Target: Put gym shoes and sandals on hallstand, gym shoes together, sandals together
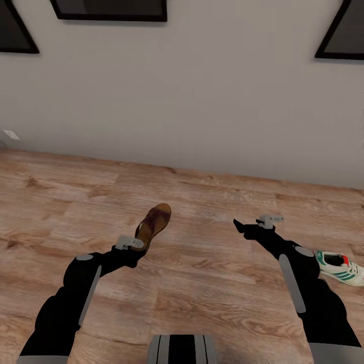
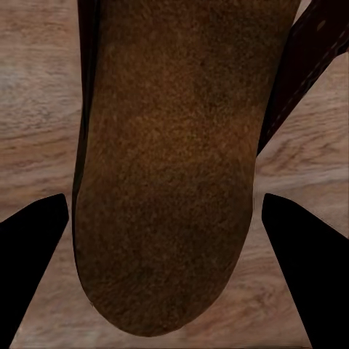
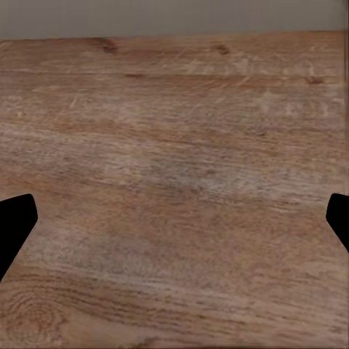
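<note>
A dark brown sandal [image 1: 155, 222] with a tan footbed lies over the wood corridor floor [image 1: 202, 283], in front of my left arm. My left gripper [image 1: 136, 243] is at its heel end. In the left wrist view the sandal [image 2: 167, 167] sits between the two black fingers [image 2: 36, 269] of the left gripper [image 2: 166, 200], which do not touch its sides. One white gym shoe [image 1: 339, 267] with green stripes lies on the floor at the far right, partly behind my right forearm. My right gripper [image 1: 241, 227] hovers open over bare planks [image 3: 174, 182]. The hallstand is out of view.
A pale wall [image 1: 192, 91] runs along the far side of the floor, with dark framed pictures [image 1: 108, 10] high on it. Wood planks stretch between and ahead of both arms.
</note>
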### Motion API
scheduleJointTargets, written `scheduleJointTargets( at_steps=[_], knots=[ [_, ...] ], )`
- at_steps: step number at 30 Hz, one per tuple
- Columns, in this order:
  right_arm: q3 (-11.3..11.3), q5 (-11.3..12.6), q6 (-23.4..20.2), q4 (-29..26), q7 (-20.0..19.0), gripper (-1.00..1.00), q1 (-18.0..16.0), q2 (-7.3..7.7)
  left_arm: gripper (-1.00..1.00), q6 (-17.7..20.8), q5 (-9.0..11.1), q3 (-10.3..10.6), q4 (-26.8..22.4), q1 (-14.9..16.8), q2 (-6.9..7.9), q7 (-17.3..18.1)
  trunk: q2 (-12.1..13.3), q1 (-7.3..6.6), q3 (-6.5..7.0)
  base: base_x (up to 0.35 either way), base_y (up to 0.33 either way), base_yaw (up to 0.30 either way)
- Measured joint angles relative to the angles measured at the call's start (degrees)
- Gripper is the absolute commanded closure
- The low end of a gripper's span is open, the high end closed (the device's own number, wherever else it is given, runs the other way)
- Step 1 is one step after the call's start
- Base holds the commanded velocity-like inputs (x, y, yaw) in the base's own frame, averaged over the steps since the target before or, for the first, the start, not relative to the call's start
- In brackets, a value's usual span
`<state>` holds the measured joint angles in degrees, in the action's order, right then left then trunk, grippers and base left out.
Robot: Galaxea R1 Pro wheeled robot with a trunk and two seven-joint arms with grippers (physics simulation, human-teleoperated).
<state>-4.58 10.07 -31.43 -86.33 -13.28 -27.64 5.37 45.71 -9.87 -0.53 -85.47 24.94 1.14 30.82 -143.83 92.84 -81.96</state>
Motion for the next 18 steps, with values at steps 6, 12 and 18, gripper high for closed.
scheduleJointTargets(
  at_steps=[6,12,18],
  knots=[
    [0.00,0.00,0.00,0.00,0.00,-1.00,0.00,0.01,1.00,0.00,0.00,-0.02,0.00,0.00,0.00,0.00,0.00,0.00,0.23,0.014,0.342,-0.293],
    [0.00,0.00,0.00,0.00,0.00,-1.00,0.00,0.00,1.00,0.00,-0.01,-0.02,0.00,0.00,0.07,-0.01,0.00,-0.01,0.45,0.102,0.340,-0.268],
    [0.00,-0.01,0.00,0.01,0.00,-1.00,-0.01,-0.01,1.00,-0.01,-0.05,-0.03,-0.01,-0.01,0.08,-0.01,0.00,-0.01,0.53,0.150,0.334,-0.090]
  ],
)
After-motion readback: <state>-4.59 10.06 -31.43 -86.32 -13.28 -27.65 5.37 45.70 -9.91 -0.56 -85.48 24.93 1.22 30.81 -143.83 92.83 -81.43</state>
